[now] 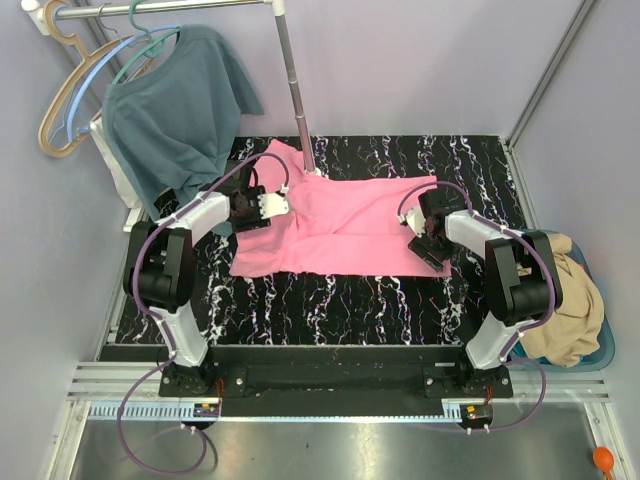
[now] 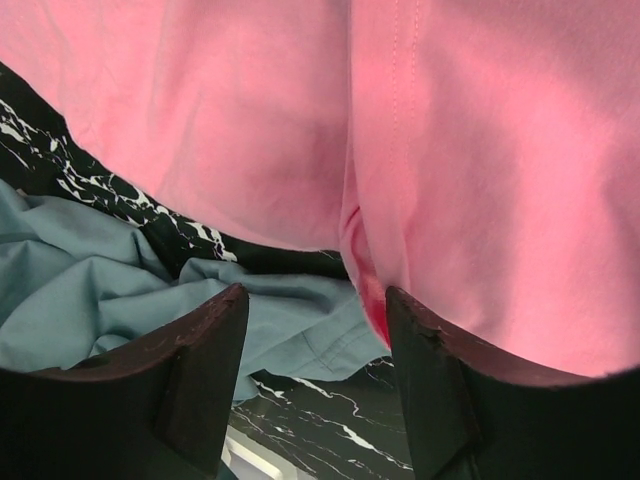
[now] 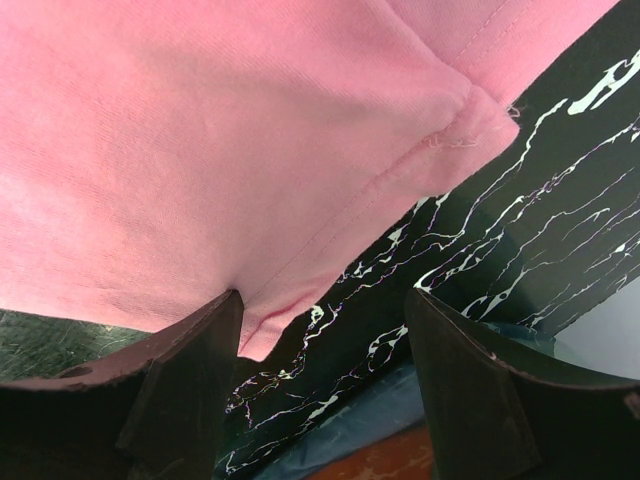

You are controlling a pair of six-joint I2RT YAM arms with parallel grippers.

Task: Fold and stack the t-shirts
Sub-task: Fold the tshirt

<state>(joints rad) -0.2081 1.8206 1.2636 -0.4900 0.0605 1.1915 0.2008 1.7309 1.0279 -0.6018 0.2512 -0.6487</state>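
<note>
Pink t-shirt (image 1: 335, 225) lies spread across the middle of the marbled table (image 1: 330, 305), not yet neatly folded (no stack begun), with the left gripper (image 2: 315, 295) and right gripper (image 3: 322, 297) open and empty above the table, while a tan t-shirt (image 1: 565, 300) waits off the table's right edge.

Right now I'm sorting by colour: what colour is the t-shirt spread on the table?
Bright pink t-shirt, clearest in the top external view.

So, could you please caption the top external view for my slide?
Left gripper and right gripper, both open, at opposite sides of the pink t-shirt on the table.
</note>
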